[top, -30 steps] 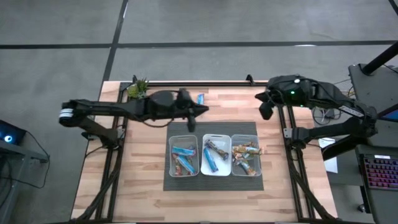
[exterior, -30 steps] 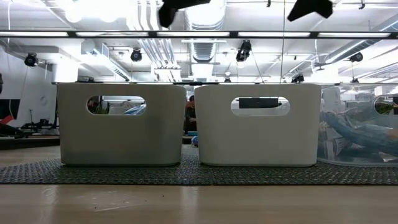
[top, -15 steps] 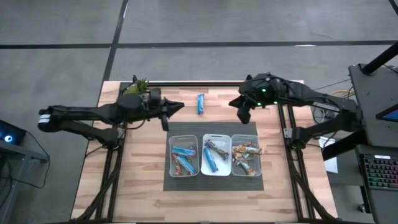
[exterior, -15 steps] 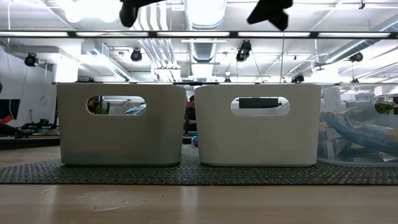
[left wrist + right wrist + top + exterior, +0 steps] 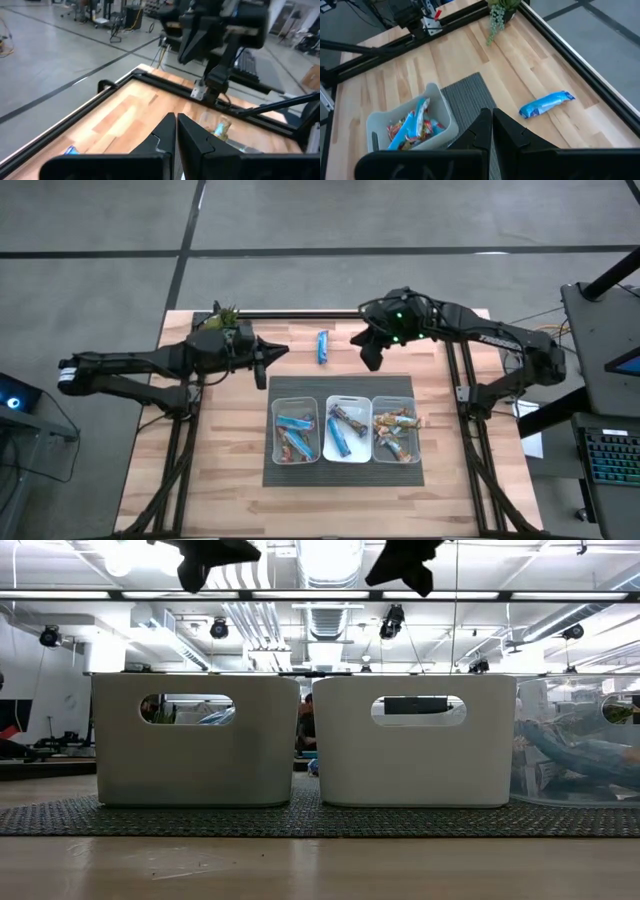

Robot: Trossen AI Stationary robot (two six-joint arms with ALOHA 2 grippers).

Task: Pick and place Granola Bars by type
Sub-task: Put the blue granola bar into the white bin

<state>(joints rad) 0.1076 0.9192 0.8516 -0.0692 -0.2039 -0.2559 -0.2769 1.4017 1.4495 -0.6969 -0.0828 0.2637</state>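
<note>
One blue granola bar (image 5: 322,346) (image 5: 547,104) lies flat on the wooden table near its far edge. More granola bars fill three bins: blue-and-red ones in the left bin (image 5: 274,432), blue in the middle bin (image 5: 327,402), tan in the right bin (image 5: 416,442). My left gripper (image 5: 283,353) (image 5: 176,125) hangs shut to the left of the loose bar. My right gripper (image 5: 371,357) (image 5: 491,117) hangs shut to its right, tipped downward. Neither holds anything. Both also show at the top of the low view: left gripper (image 5: 205,555), right gripper (image 5: 405,560).
The bins stand side by side on a dark mat (image 5: 340,388) at the table's middle. A small green plant (image 5: 222,318) sits at the far left corner. A black rail (image 5: 300,313) runs along the far edge. Bare wood lies around the loose bar.
My left gripper has drawn back toward the table's left edge, away from the loose blue bar. My right gripper has travelled toward the table's left, nearing the bar, and has tipped further downward. Both have stayed shut. The bar has not moved.
</note>
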